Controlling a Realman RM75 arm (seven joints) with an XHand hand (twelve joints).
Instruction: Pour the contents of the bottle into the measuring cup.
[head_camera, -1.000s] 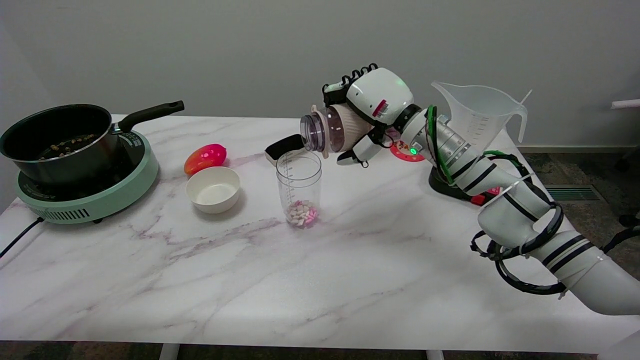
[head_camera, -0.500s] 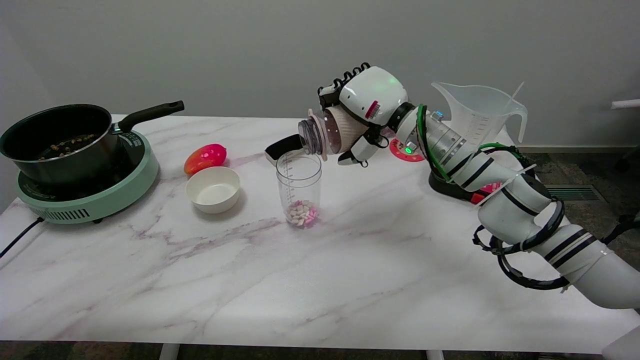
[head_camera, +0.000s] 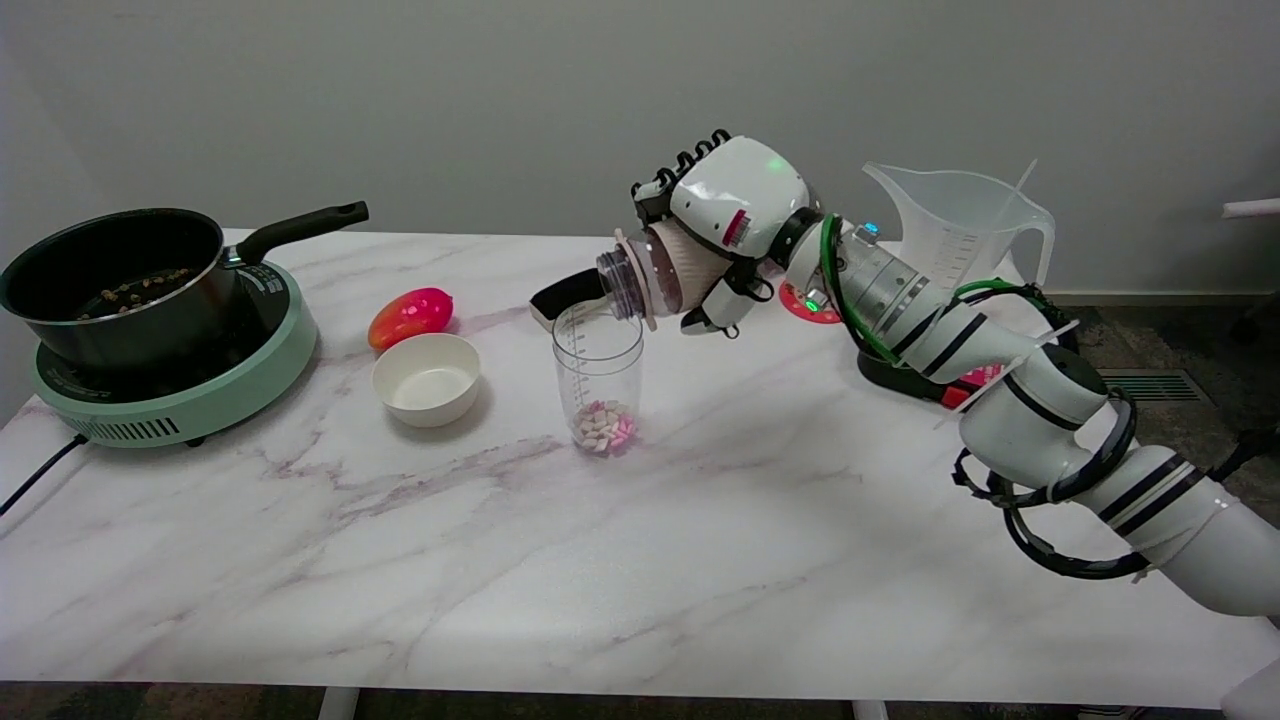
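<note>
A clear plastic measuring cup (head_camera: 598, 378) stands upright mid-table, pink and white pieces in its bottom. A white round bowl (head_camera: 426, 378) sits to its left, and a black saucepan (head_camera: 112, 282) holding dark bits sits far left. The white marble table (head_camera: 500, 560) meets a grey wall. The right hand (head_camera: 725, 225) grips the beige ribbed bottle (head_camera: 655, 272), which lies nearly horizontal, mouth pointing left over the cup's rim.

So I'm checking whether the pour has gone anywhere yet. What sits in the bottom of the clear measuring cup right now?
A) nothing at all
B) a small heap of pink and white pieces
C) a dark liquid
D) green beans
B: a small heap of pink and white pieces lies at the bottom of the measuring cup, while the right hand holds the bottle tipped with its mouth over the rim.
</note>
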